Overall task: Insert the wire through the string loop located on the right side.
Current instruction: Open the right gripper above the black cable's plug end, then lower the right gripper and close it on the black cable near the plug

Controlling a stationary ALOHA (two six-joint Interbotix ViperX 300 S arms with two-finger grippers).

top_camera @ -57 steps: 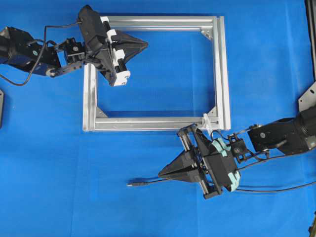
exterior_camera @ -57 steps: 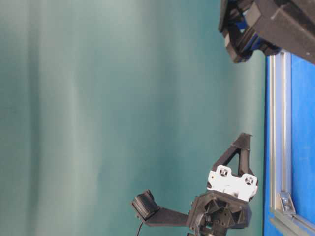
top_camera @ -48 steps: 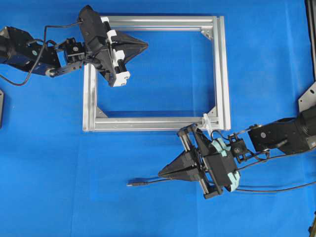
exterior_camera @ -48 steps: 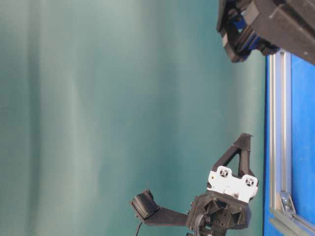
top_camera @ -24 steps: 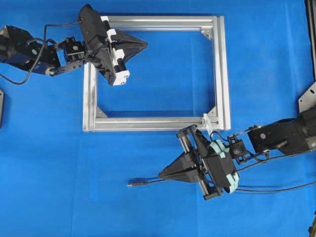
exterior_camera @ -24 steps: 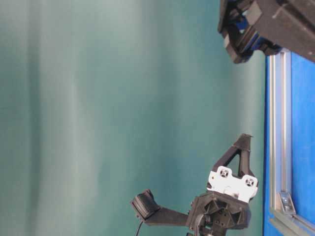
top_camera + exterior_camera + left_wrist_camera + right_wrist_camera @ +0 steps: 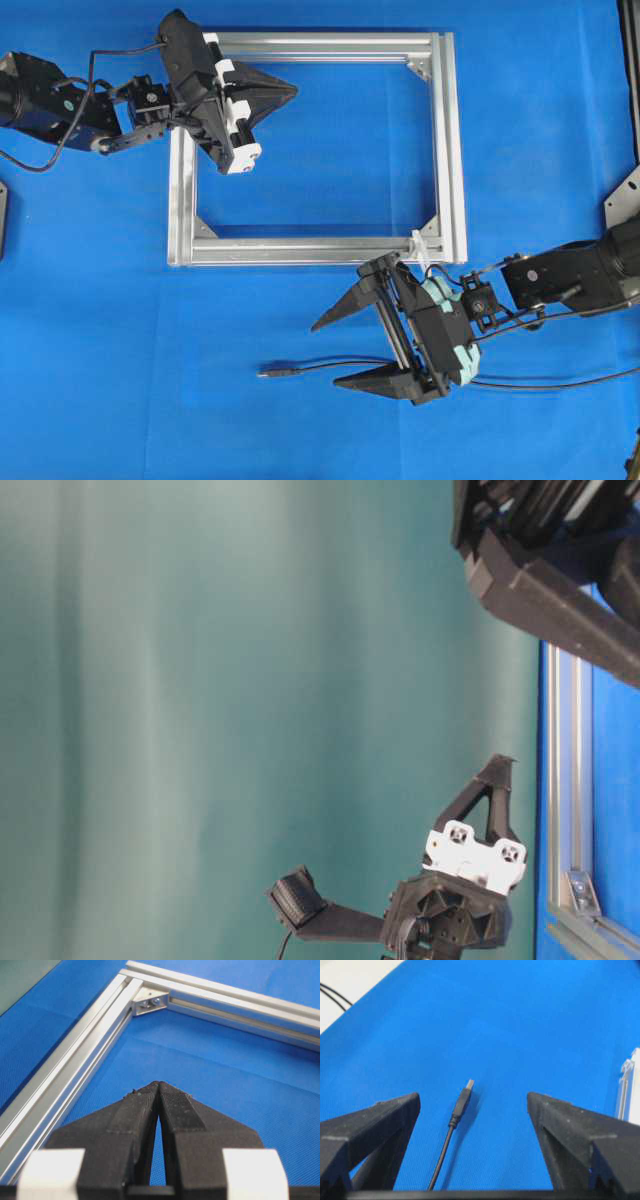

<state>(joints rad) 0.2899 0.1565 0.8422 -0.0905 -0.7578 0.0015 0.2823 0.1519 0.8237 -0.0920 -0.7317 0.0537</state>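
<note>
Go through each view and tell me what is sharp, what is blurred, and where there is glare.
Overhead: evenly lit, sharp, faint glare on the aluminium frame. Table-level: picture turned sideways, backdrop soft, dark arm at the top corner blurred. Left wrist: shut left hand sharp, far frame rail soft. Right wrist: wire plug fairly sharp, right hand fingers blurred.

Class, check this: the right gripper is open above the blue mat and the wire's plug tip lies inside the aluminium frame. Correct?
Not quite. The right gripper is open, but the wire and its plug tip lie outside the aluminium frame, on the blue mat below it, as the overhead view shows.
</note>
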